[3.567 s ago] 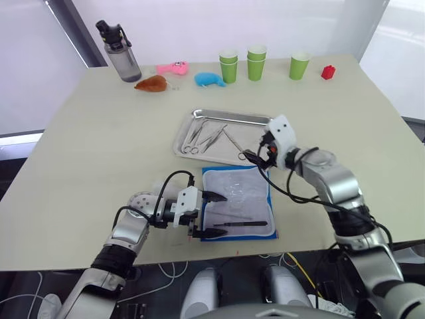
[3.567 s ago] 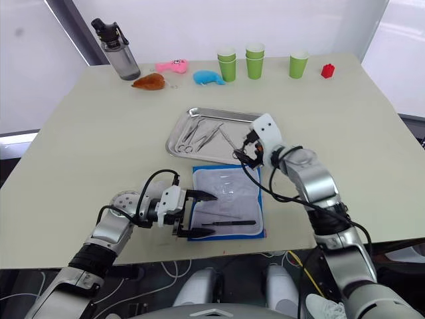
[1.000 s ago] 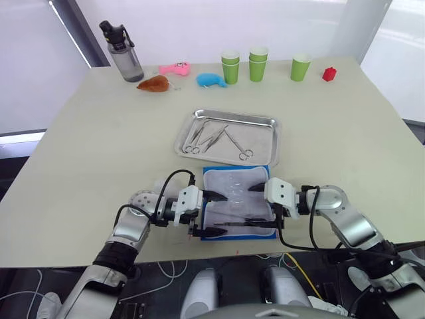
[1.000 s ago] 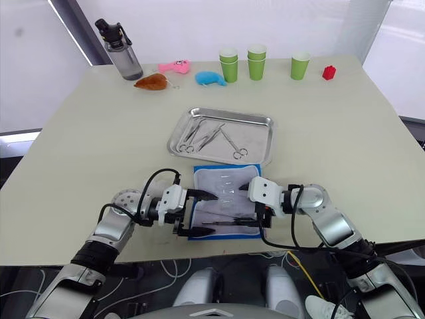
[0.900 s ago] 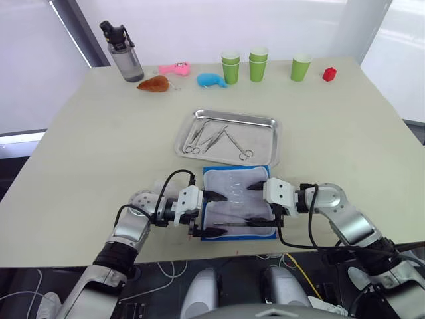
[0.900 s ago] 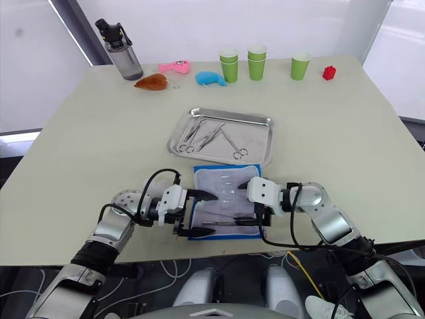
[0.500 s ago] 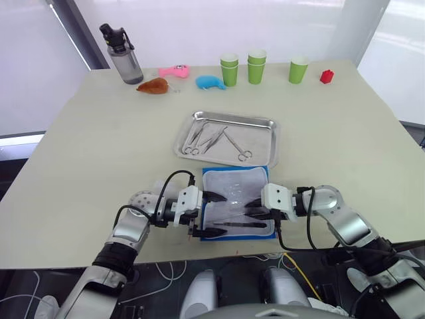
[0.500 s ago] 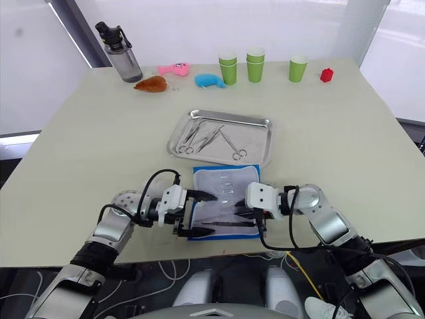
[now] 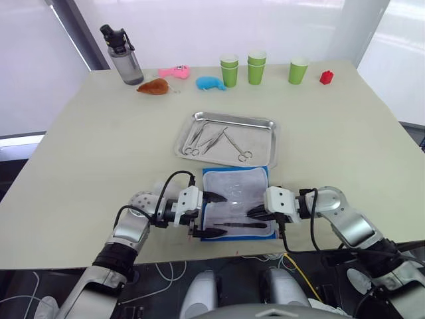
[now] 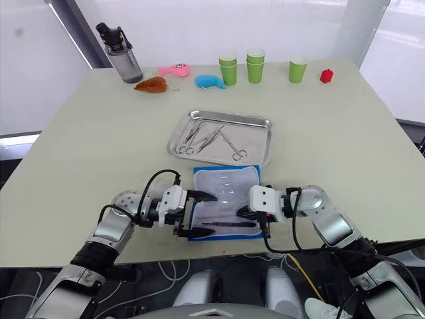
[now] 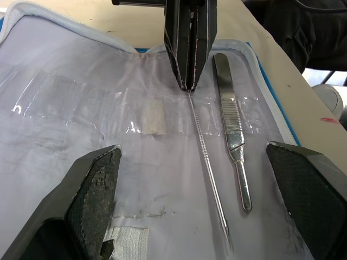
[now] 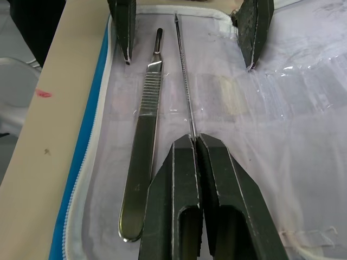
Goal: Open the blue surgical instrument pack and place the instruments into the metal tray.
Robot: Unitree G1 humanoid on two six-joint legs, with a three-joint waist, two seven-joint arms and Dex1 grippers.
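— Two big things first: where do the tray and the pack sit?
— On the table (image 9: 80, 153), the metal tray (image 9: 264, 149) lies far of the opened blue pack (image 9: 238, 211), nearly touching it, with several instruments (image 9: 212, 137) inside.
— And the grippers?
— The left gripper (image 9: 212, 214) spreads wide at the pack's left edge. The right gripper (image 12: 196, 142) is pinched onto a thin probe (image 12: 184, 81), beside a scalpel handle (image 12: 142, 141) on the white lining.
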